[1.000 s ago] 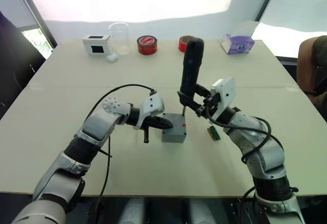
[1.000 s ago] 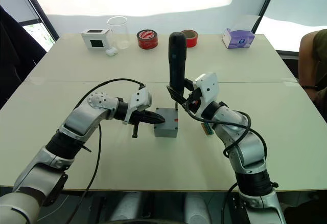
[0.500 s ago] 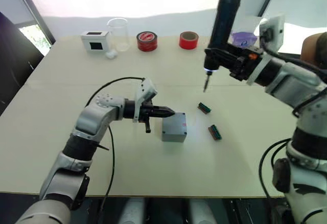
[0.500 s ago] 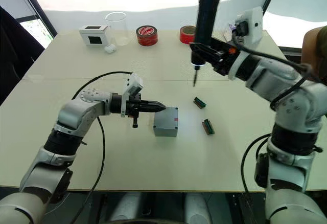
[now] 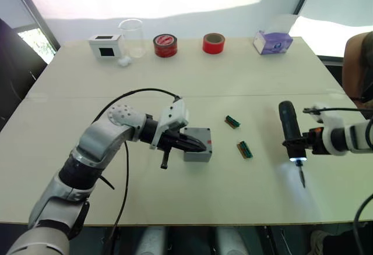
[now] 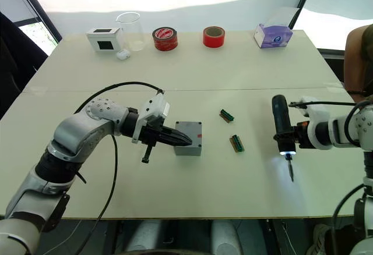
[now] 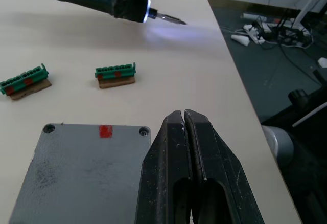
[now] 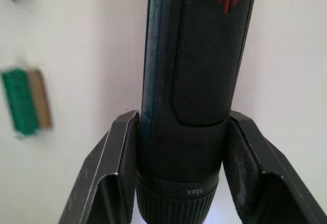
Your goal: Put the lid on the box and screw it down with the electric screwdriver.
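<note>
On the table's right side, the right gripper [image 6: 291,137] clamps the electric screwdriver [image 6: 282,128] mid-barrel: rigid, likely top-heavy. The left gripper [image 5: 198,145], fingers together, hovers above the lidded box [image 5: 199,145] at centre.

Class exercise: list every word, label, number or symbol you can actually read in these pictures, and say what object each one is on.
"Max": on the ribbed collar of the electric screwdriver.
Red power symbol, partly cut off, no words: on the electric screwdriver's grip.
Print on the dark red tape roll and the purple tissue box: too small to read.
</note>
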